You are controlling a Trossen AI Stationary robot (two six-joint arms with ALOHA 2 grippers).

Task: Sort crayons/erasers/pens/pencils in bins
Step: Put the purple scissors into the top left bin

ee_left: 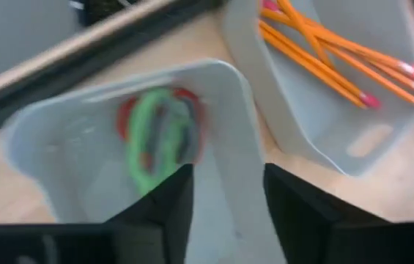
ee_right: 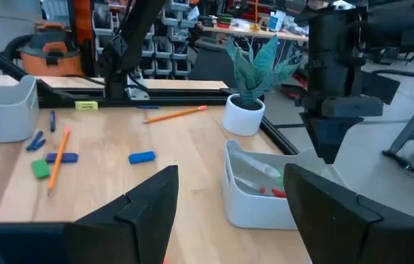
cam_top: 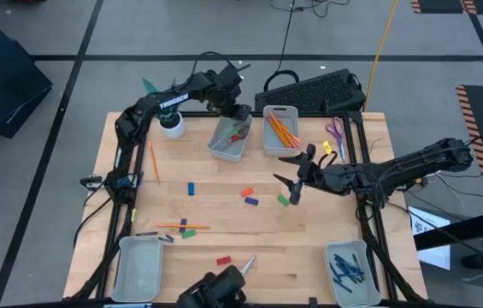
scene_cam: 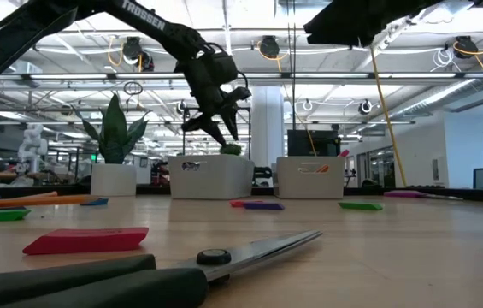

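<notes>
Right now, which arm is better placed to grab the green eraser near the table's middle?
Right, probably. Its open claw hangs just beside the green eraser, while the left claw, also open, is over the left-hand bin at the far edge.

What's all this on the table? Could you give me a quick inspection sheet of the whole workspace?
Surface: wooden table.
Job's things: pencils binned except two; pens binned; erasers loose; far bin with red and green items; empty bin.
Clutter: plant pot, scissors, keyboard.
Grippers: left gripper above the far bin, jaws open; right gripper mid-table, open.
Cables: yellow cable hanging from the ceiling.
Surroundings: workshop.
</notes>
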